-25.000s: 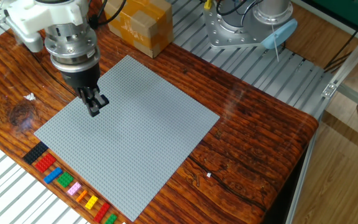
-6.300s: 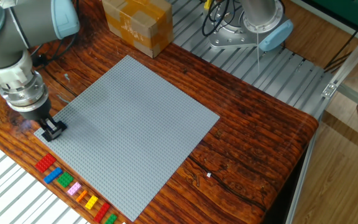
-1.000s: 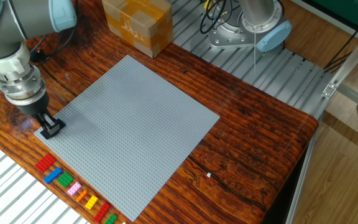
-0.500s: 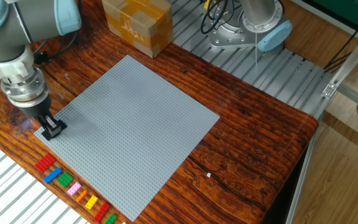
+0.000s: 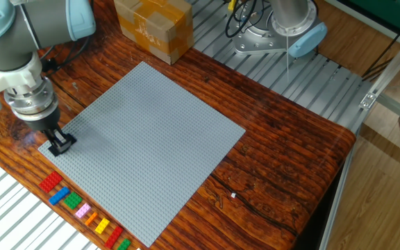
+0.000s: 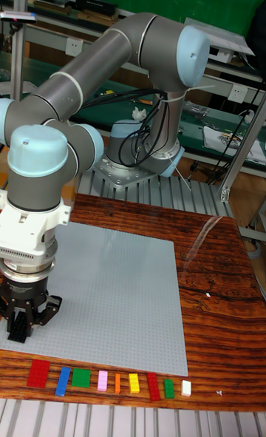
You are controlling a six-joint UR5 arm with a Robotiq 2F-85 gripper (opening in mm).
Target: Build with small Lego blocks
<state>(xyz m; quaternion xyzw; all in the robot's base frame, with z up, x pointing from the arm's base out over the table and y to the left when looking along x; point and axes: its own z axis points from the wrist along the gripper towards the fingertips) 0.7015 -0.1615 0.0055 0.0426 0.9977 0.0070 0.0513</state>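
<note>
My gripper stands over the left corner of the grey baseplate, fingers pointing down and shut on a black Lego block. In the tall fixed view the gripper is at the plate's near-left corner, and the black block sits at plate level between the fingers. Whether it is pressed onto the studs I cannot tell. Several small Lego blocks lie in a row on the wood along the plate's front edge, from a red block through blue, green, pink, orange and yellow.
A brown cardboard box stands beyond the plate's far corner. The arm's metal base is mounted on ribbed aluminium behind the table. The wooden table edge drops off at the right. Slatted metal borders the block row.
Over the last second the gripper and the black block have crept slightly to the right at the plate's corner. The row of blocks has not moved.
</note>
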